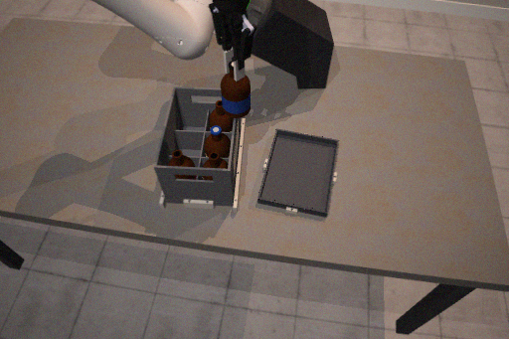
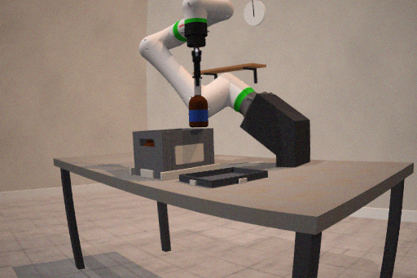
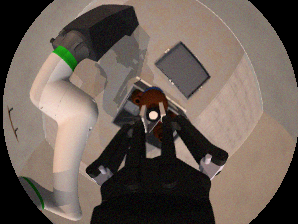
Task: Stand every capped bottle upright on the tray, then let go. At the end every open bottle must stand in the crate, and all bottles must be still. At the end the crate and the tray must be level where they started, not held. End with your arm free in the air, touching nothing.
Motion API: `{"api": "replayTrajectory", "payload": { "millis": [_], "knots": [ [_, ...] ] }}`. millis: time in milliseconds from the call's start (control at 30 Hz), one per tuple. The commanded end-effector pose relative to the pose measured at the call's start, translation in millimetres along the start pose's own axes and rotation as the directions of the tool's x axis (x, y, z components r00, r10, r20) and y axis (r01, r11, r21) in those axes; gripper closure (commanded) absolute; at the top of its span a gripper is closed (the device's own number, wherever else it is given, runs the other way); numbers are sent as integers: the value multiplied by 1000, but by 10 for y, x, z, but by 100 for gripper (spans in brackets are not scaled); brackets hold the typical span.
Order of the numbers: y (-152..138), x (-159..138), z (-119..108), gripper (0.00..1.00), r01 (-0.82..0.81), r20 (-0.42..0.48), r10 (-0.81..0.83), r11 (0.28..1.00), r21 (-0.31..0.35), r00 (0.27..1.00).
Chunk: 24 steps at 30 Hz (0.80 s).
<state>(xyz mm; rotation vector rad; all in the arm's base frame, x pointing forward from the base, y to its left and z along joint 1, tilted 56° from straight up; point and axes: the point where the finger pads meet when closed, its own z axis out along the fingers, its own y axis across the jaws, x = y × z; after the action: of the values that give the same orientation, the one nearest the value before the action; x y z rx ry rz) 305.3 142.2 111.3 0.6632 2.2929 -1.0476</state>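
My gripper (image 1: 238, 68) is shut on the neck of a brown bottle with a blue label (image 1: 235, 95). It hangs upright just above the far right edge of the grey crate (image 1: 200, 147); the same bottle shows in the side view (image 2: 198, 111) and the wrist view (image 3: 153, 111). In the crate stand a brown bottle with a blue-and-white cap (image 1: 217, 141) and three open brown bottles (image 1: 219, 116), (image 1: 180, 160), (image 1: 215, 161). The dark flat tray (image 1: 299, 172) lies to the right of the crate and holds nothing.
The robot's dark base (image 1: 293, 37) stands behind the crate and tray. A pale strip (image 1: 239, 163) lies along the crate's right side. A wall shelf (image 2: 232, 68) hangs behind the arm.
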Motion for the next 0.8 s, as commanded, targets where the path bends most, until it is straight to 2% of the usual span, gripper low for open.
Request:
{"api": "replayTrajectory", "payload": {
  "millis": [0, 767],
  "knots": [
    [38, 31, -2, 100, 0, 0, 0, 1000, 0, 1000],
    [359, 297, -1, 100, 0, 0, 0, 1000, 0, 1000]
  ]
}}
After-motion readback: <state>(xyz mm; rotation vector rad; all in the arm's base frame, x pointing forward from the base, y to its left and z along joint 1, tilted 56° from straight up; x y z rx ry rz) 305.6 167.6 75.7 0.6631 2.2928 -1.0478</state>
